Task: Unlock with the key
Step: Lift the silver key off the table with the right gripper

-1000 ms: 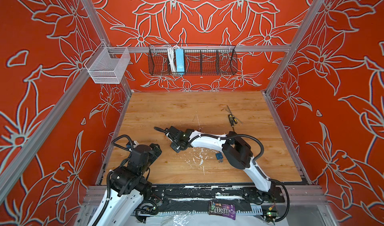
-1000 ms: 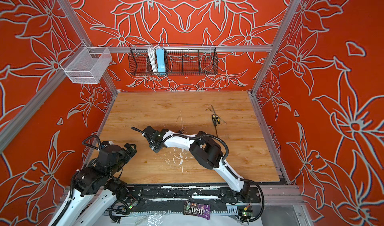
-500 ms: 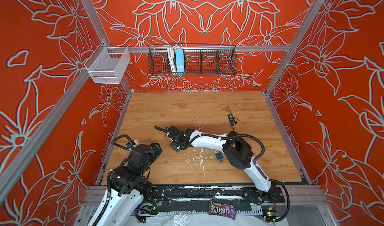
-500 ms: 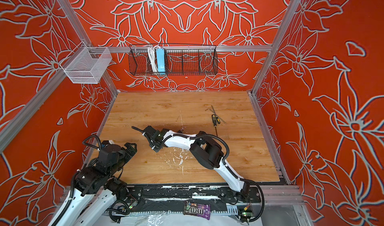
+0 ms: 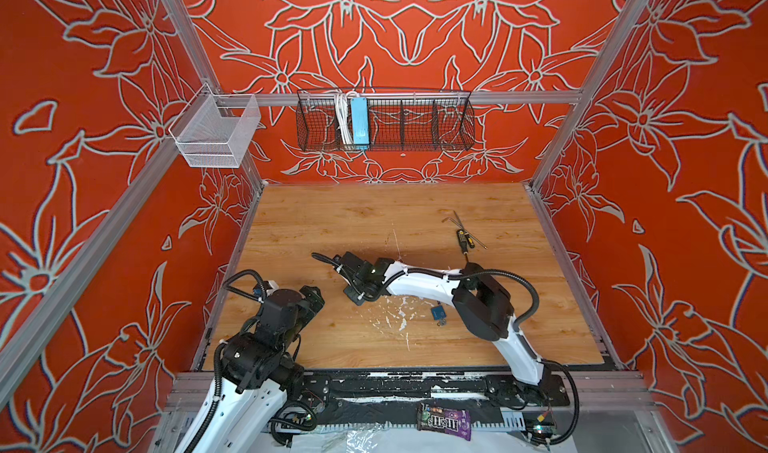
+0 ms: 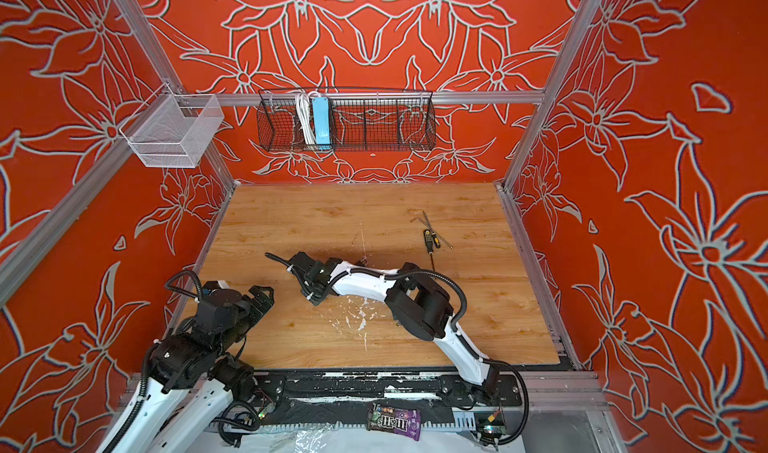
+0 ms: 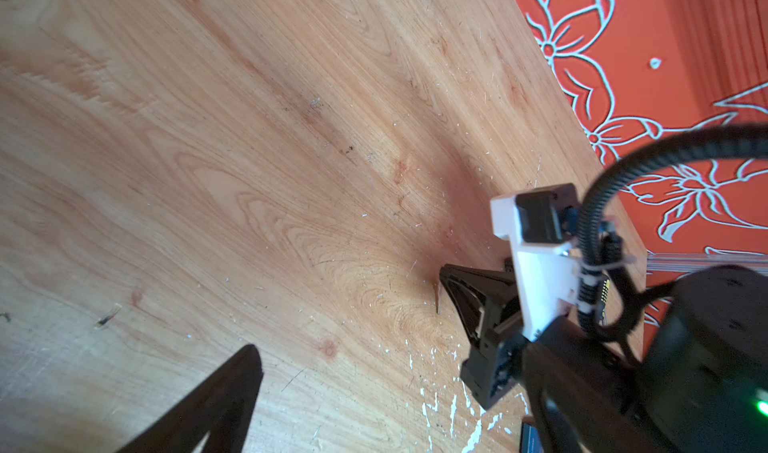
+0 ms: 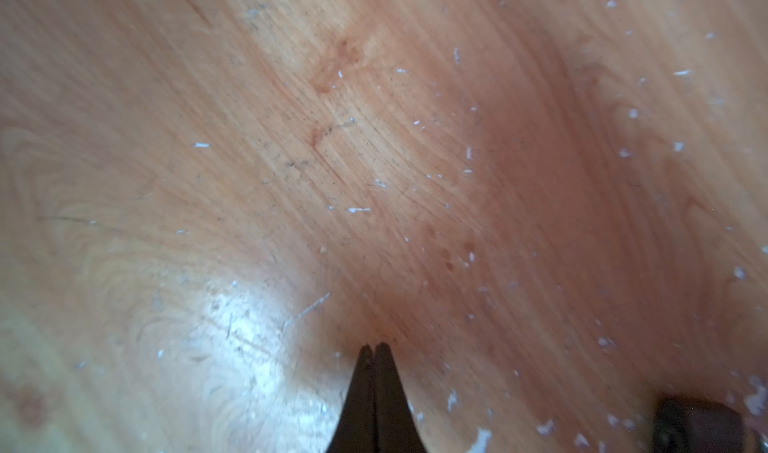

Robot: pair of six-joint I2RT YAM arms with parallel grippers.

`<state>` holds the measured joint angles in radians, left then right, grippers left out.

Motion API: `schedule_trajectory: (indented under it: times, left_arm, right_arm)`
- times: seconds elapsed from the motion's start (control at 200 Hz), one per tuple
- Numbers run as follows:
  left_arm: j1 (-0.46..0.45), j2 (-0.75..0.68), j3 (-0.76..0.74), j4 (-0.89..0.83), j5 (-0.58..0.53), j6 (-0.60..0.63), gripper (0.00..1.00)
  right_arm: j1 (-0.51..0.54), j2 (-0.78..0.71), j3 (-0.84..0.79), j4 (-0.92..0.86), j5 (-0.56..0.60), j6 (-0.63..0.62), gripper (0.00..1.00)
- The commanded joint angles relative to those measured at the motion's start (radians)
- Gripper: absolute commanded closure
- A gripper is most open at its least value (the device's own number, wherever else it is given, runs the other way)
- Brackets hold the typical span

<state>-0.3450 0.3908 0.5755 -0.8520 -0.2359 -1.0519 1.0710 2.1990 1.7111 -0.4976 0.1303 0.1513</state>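
Observation:
A small blue padlock (image 5: 437, 313) lies on the wooden table (image 5: 374, 218), close under my right arm's elbow. A tiny grey metal piece (image 5: 441, 323) rests against it, too small to tell whether it is the key. In a top view the arm hides both. My right gripper (image 5: 350, 283) (image 6: 304, 283) reaches left of the padlock, tips down at the tabletop. In the right wrist view it (image 8: 374, 347) is shut with nothing between its fingers. My left gripper (image 5: 312, 300) (image 6: 261, 298) hangs open at the near left; both fingers show in the left wrist view.
A black-and-yellow screwdriver (image 5: 464, 239) and hex keys (image 5: 455, 219) lie at the back right. White scrape marks (image 5: 399, 318) spot the wood near the padlock. A black wire basket (image 5: 384, 120) and a white mesh basket (image 5: 216, 133) hang on the walls. A candy packet (image 5: 444, 419) sits on the front rail.

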Motion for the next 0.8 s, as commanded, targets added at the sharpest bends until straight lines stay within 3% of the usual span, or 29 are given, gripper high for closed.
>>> schedule_trajectory:
  times: [0.0, 0.455, 0.796]
  left_arm:
    - [0.008, 0.014, 0.021, 0.018, 0.008, 0.016, 0.02]
    - [0.008, 0.102, 0.055, 0.183, 0.119, 0.145, 0.02]
    - [0.008, 0.168, 0.033, 0.338, 0.281, -0.036, 0.01]
  right_arm:
    - [-0.006, -0.071, -0.02, 0.024, -0.003, 0.014, 1.0]
    - [-0.041, -0.282, -0.169, 0.079, -0.028, 0.159, 1.0]
    - [-0.06, -0.442, -0.281, 0.11, -0.077, 0.225, 1.0]
